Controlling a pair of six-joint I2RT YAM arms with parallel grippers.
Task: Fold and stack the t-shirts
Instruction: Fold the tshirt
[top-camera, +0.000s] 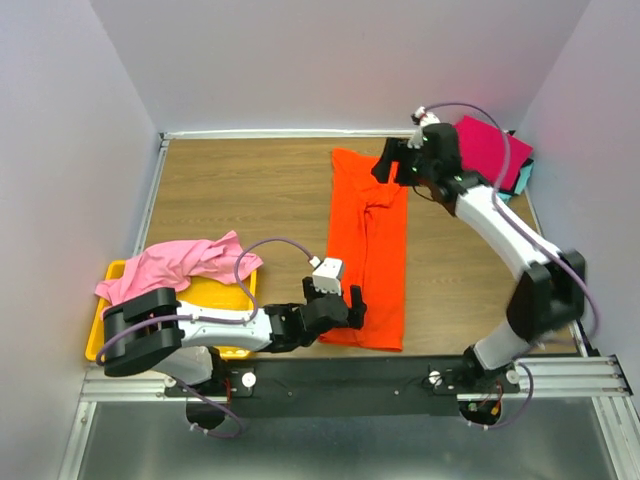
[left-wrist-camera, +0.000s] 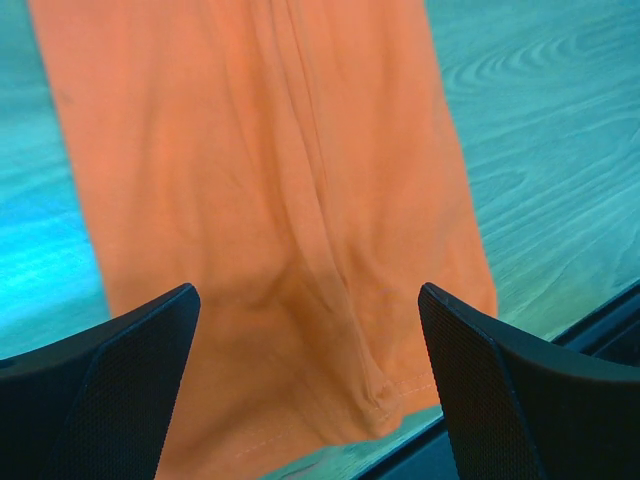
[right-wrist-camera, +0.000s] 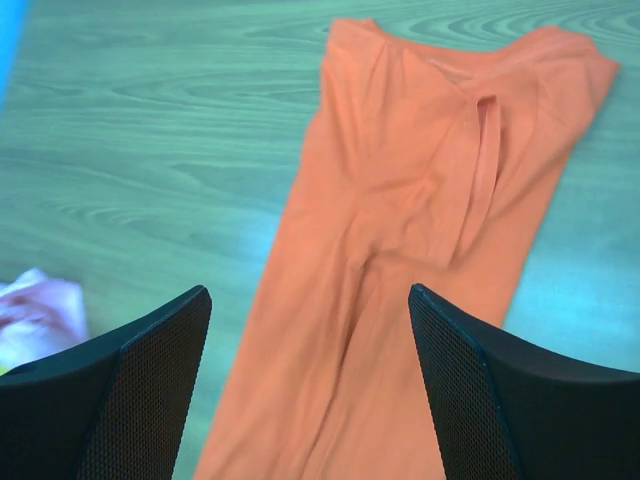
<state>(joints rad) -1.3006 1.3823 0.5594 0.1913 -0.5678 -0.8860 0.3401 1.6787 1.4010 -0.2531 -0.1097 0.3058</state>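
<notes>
Across the middle of the surface: the orange t-shirt lies flat as a long narrow strip, its sides folded inward, running from the far part of the wood toward the near edge.
Orange t-shirt, left wrist view: the near hem sits just beside the surface's near edge, with soft creases running along the cloth's length.
Orange t-shirt, right wrist view: the cloth shows an overlapping fold at one end, and bare wood lies on both sides of it.
Left end effector: jaws apart and clamped on nothing, positioned over the near left corner of the orange t-shirt. In its own camera the two fingers frame the hem region. Whether they touch the cloth cannot be told.
Right end effector: jaws apart and gripping nothing, at the far end of the orange t-shirt. Its fingers are spread wide in the wrist view, with the cloth between and beyond them.
Pink t-shirt: crumpled and unfolded, draped over the far rim of the yellow tray at the near left.
Folded stack: a magenta t-shirt lies on top in the far right corner, and a teal edge peeks out beneath it.
</notes>
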